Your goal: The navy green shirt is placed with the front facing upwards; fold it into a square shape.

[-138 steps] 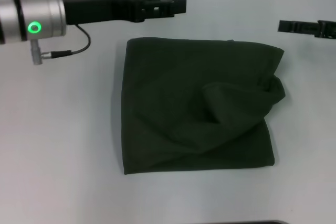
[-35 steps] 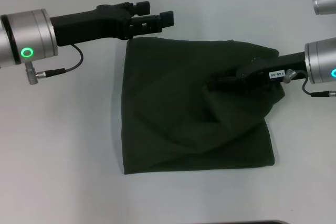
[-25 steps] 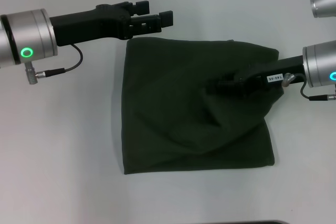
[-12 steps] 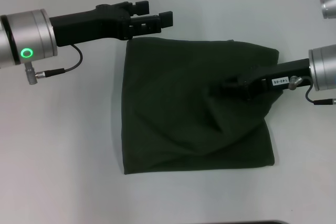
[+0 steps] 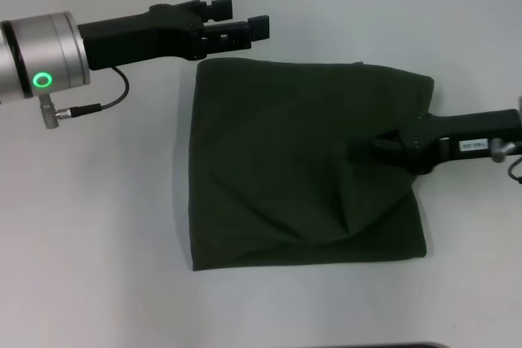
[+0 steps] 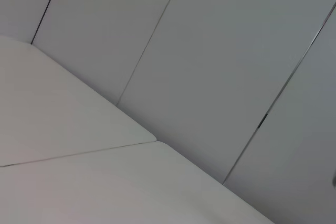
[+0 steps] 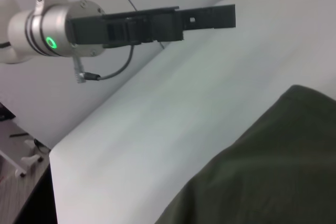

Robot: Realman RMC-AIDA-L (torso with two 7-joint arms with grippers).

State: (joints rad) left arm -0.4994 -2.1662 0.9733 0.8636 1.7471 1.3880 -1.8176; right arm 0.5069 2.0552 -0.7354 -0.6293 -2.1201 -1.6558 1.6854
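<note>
The navy green shirt (image 5: 306, 165) lies folded in a rough square on the white counter (image 5: 98, 226). The right hand (image 5: 363, 151) rests low over its right half, fingers closed on the cloth. The left hand (image 5: 253, 28) hovers open just beyond the shirt's far left corner.

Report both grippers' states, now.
Left gripper: open, empty, beyond the navy green shirt.
Right gripper: over the shirt; closed on the cloth.

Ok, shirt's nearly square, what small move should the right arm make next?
Probably draw the right pincer on toward the right edge, pressing low. The navy green shirt lies folded, plain side up, but a crease runs below the pincer and the right edge bulges. The left pincer hovers just beyond the far left corner.
</note>
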